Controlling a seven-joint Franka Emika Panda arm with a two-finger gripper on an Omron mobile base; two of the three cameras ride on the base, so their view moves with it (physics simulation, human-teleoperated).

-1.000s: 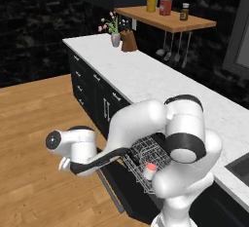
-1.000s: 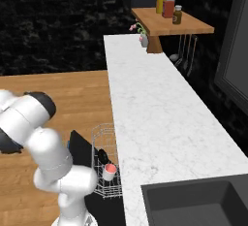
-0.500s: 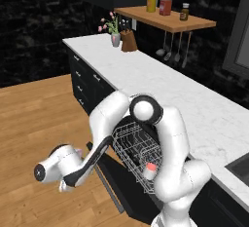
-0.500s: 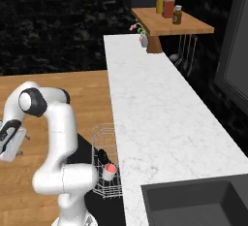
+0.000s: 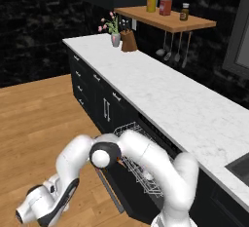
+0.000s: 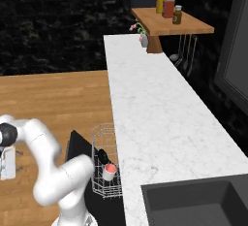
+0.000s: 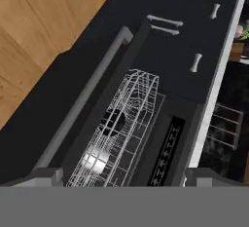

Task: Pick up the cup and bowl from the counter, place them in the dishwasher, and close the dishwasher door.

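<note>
The gripper, jaws wide apart and empty, hangs low off the door. The bar handle runs from seven to one o'clock ahead; rack beyond holds bowl and cup.

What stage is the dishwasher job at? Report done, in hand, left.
Done: the cup and black bowl sit in the rack. In hand: the open, empty gripper faces the door's bar handle. Left: closing the dishwasher door, which hangs open.
</note>
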